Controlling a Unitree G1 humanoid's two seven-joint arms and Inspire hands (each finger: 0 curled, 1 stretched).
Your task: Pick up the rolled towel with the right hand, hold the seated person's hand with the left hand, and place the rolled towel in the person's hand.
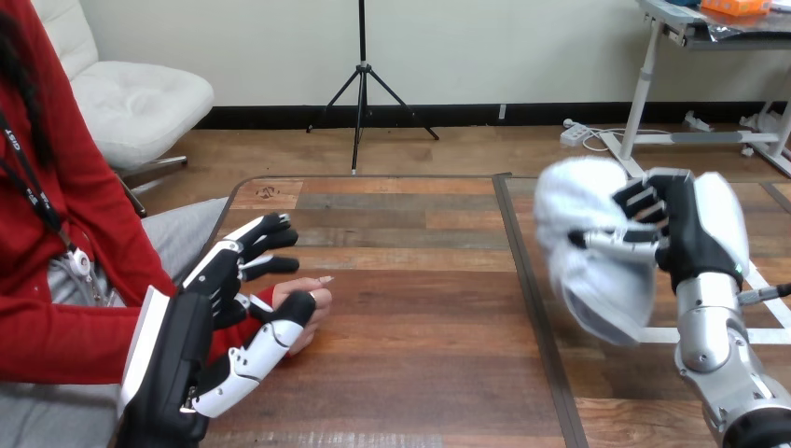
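My right hand (692, 233) is raised above the table's right half, its fingers curled round the white rolled towel (592, 266). The towel hangs clear of the wood and tilts down to the right. At the left, the person's hand (315, 297) rests on the table (420, 308) in a red sleeve, fingers pointing right. My left hand (219, 308) is in the air above that hand. Its fingers stretch out nearly straight on the far side and its thumb (280, 331) lies across the near side. I cannot tell if it presses on the person's hand.
A dark seam (527, 299) runs front to back between the two wooden table boards. The person sits at the left edge, their forearm lying along the table's near left corner. Bare wood lies between the two hands.
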